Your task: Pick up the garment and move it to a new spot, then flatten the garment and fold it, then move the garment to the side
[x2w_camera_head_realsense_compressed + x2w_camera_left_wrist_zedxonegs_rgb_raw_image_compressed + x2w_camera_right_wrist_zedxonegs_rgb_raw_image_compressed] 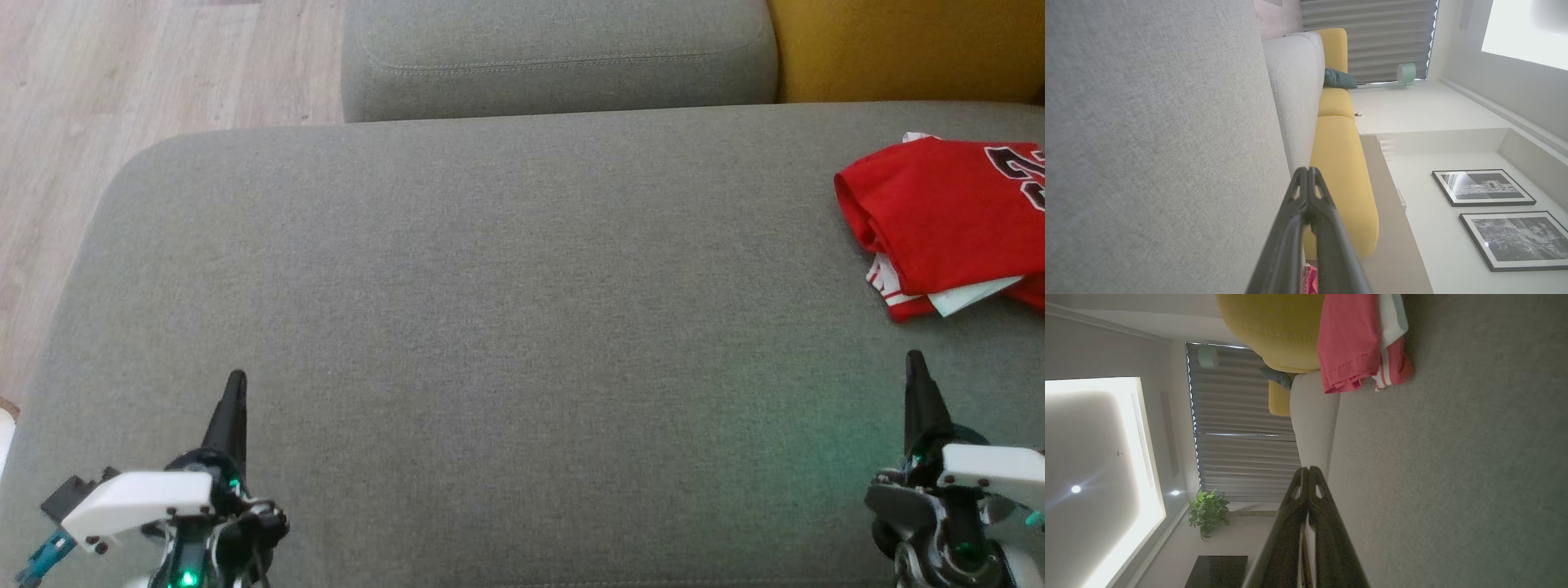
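A broad grey sofa seat [506, 310] takes up most of the space, with a grey back cushion [555, 57] behind it and a yellow cushion [898, 49] at the far right corner. The red garment [947, 220], trimmed in white with dark numerals, lies on the seat's right end; it looks folded, though its far side is cut off. Near it but apart, the right gripper [914, 359] hovers with fingers pressed together, holding nothing. The left gripper [237, 380], equally closed and empty, hangs well away.
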